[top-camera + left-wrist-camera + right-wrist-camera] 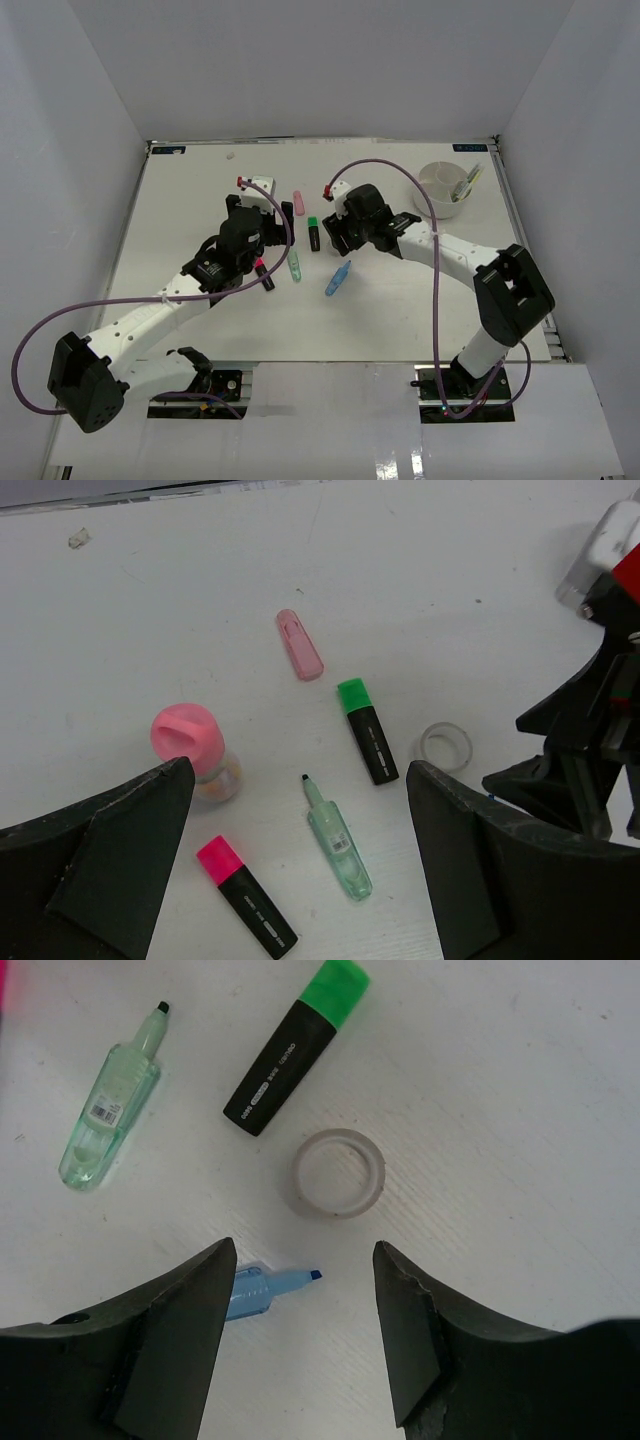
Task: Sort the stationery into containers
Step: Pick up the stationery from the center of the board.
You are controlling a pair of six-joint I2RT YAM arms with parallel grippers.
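Observation:
My left gripper (300,776) hangs open over loose stationery, its dark fingers (110,860) wide apart. Between them lie a pink-capped black highlighter (245,895) and a pale green pen (338,838). A pink-capped glue stick (188,742) stands by the left finger. Farther off are a green-capped highlighter (367,730) and a pink eraser (299,644). My right gripper (304,1250) is open and empty just short of the tape ring (338,1173). A blue pen (262,1290) points its tip between the jaws. The white tub (445,190) sits at the back right.
The tub holds some pens (464,184). A small scrap (78,538) lies near the table's far edge. The right arm (590,730) stands close beside my left gripper. Purple cables (432,250) loop over both arms. White walls close in the table.

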